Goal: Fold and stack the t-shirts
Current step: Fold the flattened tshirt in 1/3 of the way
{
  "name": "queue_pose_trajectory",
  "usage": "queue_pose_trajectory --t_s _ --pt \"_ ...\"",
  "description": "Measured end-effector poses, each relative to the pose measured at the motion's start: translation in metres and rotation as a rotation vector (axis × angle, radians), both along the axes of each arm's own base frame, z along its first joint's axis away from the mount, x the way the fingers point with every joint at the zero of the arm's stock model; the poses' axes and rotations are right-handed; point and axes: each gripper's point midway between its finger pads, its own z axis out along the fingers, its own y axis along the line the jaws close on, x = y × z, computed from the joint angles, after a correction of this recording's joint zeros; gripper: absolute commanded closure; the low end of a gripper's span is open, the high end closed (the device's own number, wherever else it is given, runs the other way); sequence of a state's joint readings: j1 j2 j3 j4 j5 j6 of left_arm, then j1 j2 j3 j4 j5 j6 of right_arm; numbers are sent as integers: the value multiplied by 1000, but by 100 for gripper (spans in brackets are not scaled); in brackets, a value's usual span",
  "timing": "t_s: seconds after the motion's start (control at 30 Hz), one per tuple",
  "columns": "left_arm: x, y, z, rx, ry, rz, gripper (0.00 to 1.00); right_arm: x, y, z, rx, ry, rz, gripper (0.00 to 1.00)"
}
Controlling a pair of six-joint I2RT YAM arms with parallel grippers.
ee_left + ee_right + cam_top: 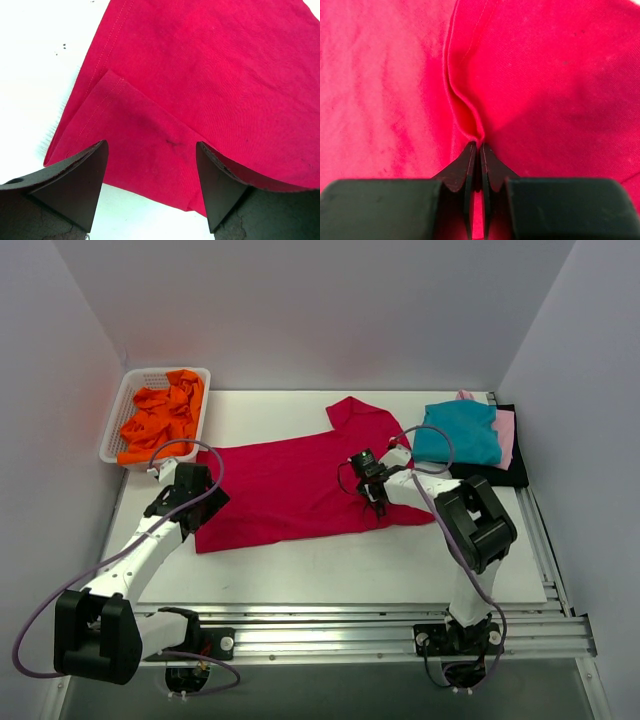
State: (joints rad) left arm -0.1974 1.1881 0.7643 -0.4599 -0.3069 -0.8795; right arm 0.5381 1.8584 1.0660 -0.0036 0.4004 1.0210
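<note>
Top external view: a large crimson-red soft cloth t-shirt (290, 485) lies spread sideways across the middle of the white bench (350, 570), its hem toward my left arm and one short sleeve pointing to the far side. At the far left corner stands a white plastic lattice basket (113, 432) with a crumpled bright orange t-shirt (165, 415) inside it. At the far right a folded teal t-shirt (458, 432) lies on top of a pale pink t-shirt (506, 430), and both rest on a black t-shirt (497, 475).

My right jaws are down on the right part of the crimson shirt, near the teal one. In the right wrist view they are pressed together, pinching a narrow raised ridge of the red cloth; a stitched edge runs up and away from the pinch, and the fabric around it puckers toward my tips.

My left jaws are over the near left corner of the same shirt, by its hem. In the left wrist view they are spread wide and hold nothing; the dark fingers (75, 185) stand on either side of a small turned-over flap of the hem, with bare bench showing past the cloth's edge. Whether the tips touch the fabric I cannot tell.
</note>
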Motion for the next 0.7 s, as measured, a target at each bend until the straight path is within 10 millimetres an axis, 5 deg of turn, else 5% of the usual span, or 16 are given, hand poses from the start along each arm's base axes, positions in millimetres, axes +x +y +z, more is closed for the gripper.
queue_pose_trajectory --t_s 0.3,0.33,0.37,0.4,0.43,0.7 --pt "0 0 -4 3 14 0 20 33 26 10 42 -35 16 95" --pt "0 0 -6 4 18 0 20 38 31 11 49 -39 22 83" --pt "0 0 -7 5 22 1 20 42 35 11 55 -41 26 39" --pt "0 0 -7 5 25 1 20 47 41 13 63 -46 31 17" --pt "0 0 -8 5 26 0 20 52 47 14 69 -49 46 5" --pt "0 1 -10 11 31 4 21 67 61 15 75 -67 99 0"
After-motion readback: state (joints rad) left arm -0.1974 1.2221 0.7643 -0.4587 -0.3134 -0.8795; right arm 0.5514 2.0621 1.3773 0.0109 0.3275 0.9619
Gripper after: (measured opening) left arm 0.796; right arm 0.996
